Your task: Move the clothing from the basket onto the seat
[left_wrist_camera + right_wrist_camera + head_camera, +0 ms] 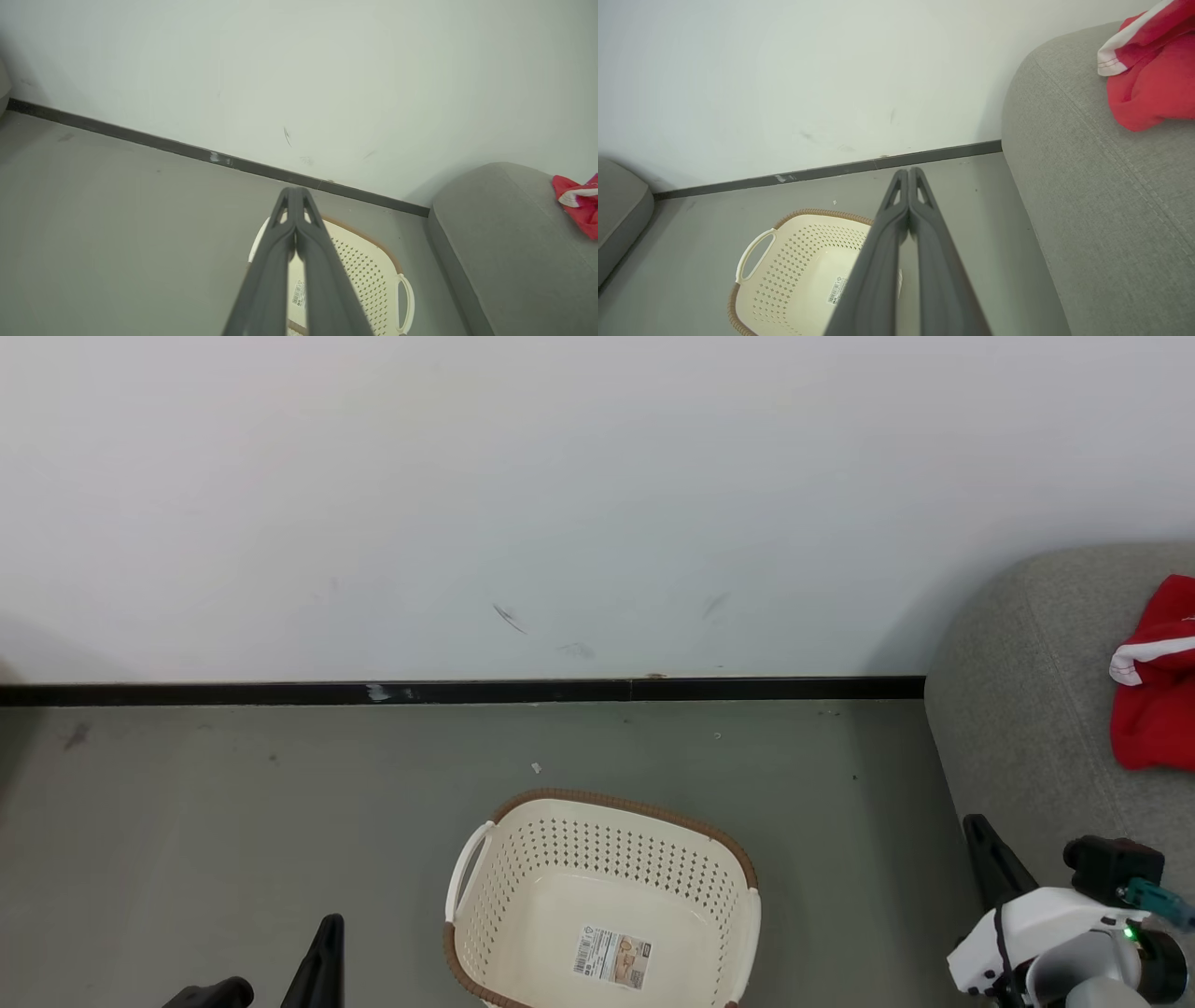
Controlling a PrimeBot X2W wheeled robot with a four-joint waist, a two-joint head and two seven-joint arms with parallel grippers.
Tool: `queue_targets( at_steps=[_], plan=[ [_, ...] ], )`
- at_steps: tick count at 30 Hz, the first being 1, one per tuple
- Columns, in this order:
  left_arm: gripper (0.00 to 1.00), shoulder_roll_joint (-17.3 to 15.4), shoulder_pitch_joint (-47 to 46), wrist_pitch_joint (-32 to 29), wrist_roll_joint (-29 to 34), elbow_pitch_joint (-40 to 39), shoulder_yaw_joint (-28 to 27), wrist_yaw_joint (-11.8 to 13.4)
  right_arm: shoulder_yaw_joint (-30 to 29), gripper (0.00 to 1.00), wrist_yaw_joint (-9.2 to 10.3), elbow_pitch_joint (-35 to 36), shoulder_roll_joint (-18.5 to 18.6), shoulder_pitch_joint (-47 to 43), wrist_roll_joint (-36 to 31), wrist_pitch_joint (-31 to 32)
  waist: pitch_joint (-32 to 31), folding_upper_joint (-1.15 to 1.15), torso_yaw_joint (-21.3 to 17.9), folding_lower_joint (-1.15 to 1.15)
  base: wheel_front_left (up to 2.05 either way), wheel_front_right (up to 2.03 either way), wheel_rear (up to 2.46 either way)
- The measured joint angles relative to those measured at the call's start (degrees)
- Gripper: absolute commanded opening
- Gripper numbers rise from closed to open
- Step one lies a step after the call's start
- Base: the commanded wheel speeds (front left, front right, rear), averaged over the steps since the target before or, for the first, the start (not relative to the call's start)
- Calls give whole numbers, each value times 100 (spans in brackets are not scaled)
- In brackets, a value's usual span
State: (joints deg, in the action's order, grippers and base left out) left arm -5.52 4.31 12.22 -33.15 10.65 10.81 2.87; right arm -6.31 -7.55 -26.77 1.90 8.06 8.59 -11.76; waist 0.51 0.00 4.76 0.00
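9 to 12 o'clock: open grey floor (pixel 233 821), bounded by black skirting (pixel 467 692).
6 o'clock: basket (pixel 607 854), label (pixel 612 957) on its bottom.
3 o'clock: seat (pixel 1027 709), rounded edge apart from basket; red clothing (pixel 1158 719) lies on it.
Both left gripper (pixel 295 196) and right gripper (pixel 908 175): fingers pressed together.

Bright, even light, sharp focus, and the seat (pixel 1027 709) casts a soft shadow on the wall (pixel 597 476).
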Motion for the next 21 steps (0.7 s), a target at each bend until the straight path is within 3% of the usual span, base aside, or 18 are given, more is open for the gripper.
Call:
queue_targets(
  at_steps=[11, 21],
  plan=[
    [0, 32, -17, -198, -769, 38, -174, -101, -202, 0, 0, -48, 0, 69, 980, 446, -12, 0, -46, 7, 0, 0, 0],
    [0, 59, -43, -387, -1415, 68, -341, -210, -312, 0, 0, -34, 0, 118, 1855, 783, -48, 0, -130, 54, 0, 0, 0]
  ],
)
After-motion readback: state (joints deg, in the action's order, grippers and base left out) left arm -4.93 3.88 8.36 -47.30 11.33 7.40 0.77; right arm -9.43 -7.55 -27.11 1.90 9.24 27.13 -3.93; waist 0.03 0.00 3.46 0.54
